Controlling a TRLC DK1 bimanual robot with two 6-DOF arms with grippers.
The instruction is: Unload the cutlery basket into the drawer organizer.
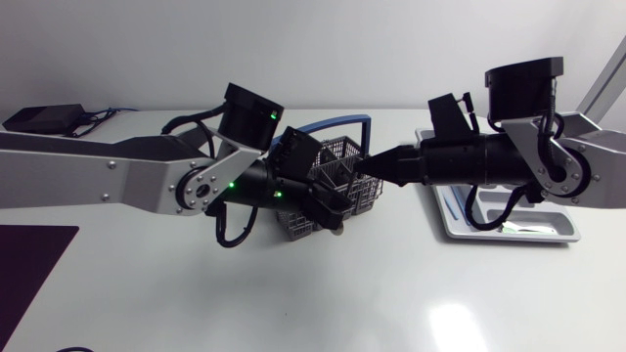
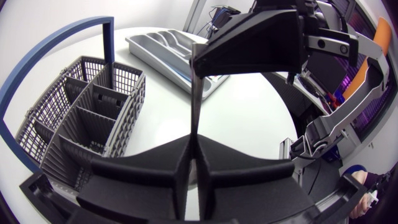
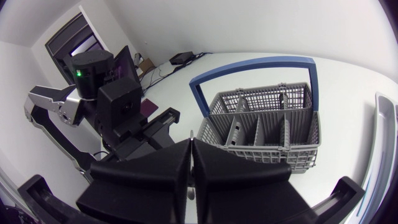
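1. The desk carries the drawer organizer on my right and the cutlery basket at the middle, well apart.
2. The organizer's slots hold little that I can make out; a faint item or two may lie there.
3. The basket's compartments look empty in both wrist views, so the unloading seems nearly finished.
4. The left pincer is beside the basket, pinching a thin flat cutlery piece that stands up from its fingers.
5. The right pincer, pressed together, grips the same piece's far end.
6. Left to do: carry this piece to the organizer.
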